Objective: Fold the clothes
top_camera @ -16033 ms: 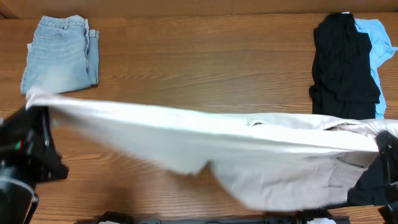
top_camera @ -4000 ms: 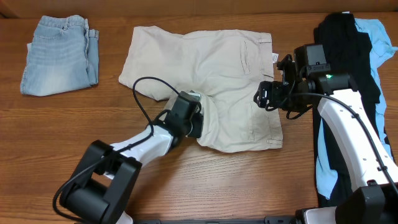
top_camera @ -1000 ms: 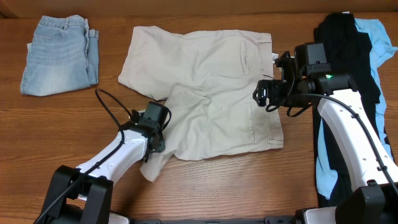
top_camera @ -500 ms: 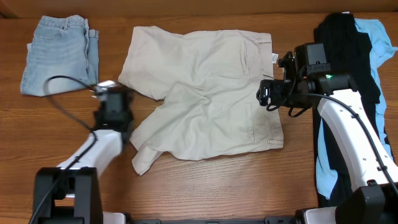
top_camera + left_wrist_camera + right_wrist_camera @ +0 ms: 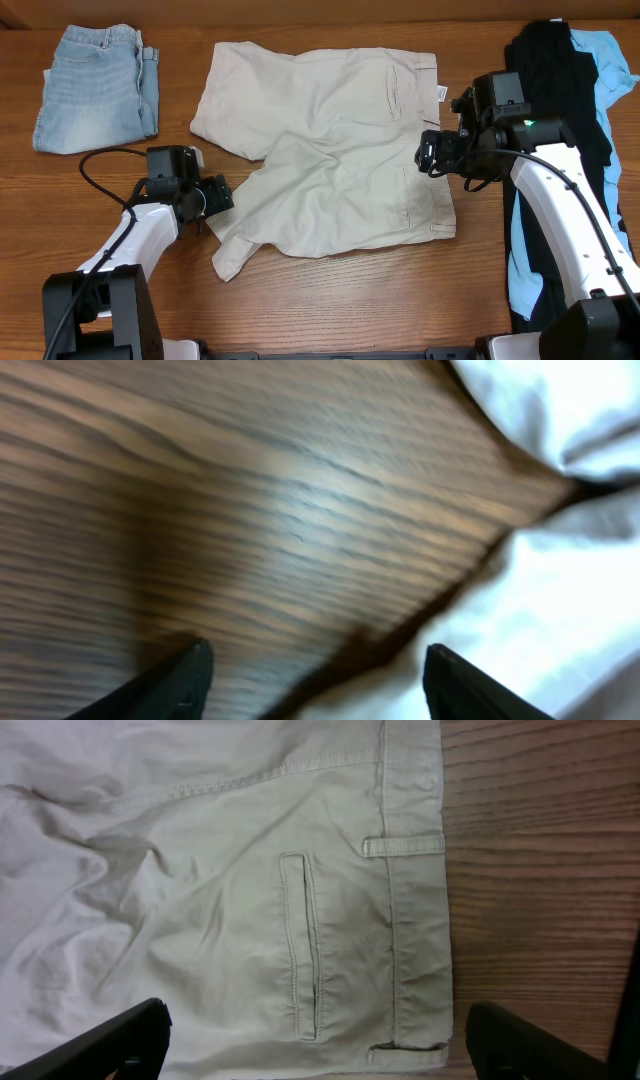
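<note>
The clothes' beige shorts (image 5: 330,150) lie spread in the middle of the table, one leg crumpled toward the front left, waistband at the right. My left gripper (image 5: 220,197) is low beside that leg's left edge, open, with bare wood and the cloth's rim (image 5: 560,590) between its fingers (image 5: 170,680). Over the waistband and back pocket (image 5: 305,950) hovers my right gripper (image 5: 427,155), open and holding nothing. In the right wrist view its fingertips (image 5: 110,1040) frame the pocket.
Folded faded denim (image 5: 95,88) sits at the back left. A black garment (image 5: 550,100) lies on a sky-blue one (image 5: 612,60) along the right edge, under my right arm. A cable (image 5: 100,160) loops from the left arm.
My left gripper has let go of the shorts' leg, swung left, come back beside the cloth and opened. The leg now lies slack. The right arm has come down a long way.
</note>
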Tool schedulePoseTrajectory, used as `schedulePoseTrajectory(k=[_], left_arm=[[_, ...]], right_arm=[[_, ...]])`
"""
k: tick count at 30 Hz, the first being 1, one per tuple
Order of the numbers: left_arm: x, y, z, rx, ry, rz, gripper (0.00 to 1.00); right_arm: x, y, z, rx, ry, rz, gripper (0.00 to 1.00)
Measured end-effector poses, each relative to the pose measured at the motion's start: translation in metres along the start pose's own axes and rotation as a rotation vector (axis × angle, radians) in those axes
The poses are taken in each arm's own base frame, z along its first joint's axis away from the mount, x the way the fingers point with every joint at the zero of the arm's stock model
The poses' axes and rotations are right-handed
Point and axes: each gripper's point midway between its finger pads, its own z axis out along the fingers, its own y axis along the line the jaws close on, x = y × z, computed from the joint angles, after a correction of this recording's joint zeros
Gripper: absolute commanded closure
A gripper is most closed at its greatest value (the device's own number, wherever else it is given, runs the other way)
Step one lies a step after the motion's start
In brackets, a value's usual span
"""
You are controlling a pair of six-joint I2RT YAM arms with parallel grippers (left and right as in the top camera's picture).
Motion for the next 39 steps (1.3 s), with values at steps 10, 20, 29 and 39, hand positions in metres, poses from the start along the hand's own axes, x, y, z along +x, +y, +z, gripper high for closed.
schedulePoseTrajectory(k=[10, 20, 29, 39], left_arm=[[0.010, -0.010, 0.005, 0.067, 0.056, 0.075, 0.36], [0.027, -0.006, 0.006, 0.055, 0.151, 0.080, 0.90], [0.012, -0.001, 0.012, 0.018, 0.088, 0.058, 0.96], [-0.109, 0.010, -0.017, -0.175, -0.293, 0.067, 0.96]], right_arm=[[0.000, -0.001, 0.000, 0.008, -0.001, 0.015, 0.02], [0.001, -0.002, 0.000, 0.013, 0.004, 0.023, 0.02], [0.001, -0.002, 0.000, 0.013, 0.002, 0.024, 0.02], [-0.002, -0.002, 0.000, 0.010, -0.009, 0.026, 0.02]])
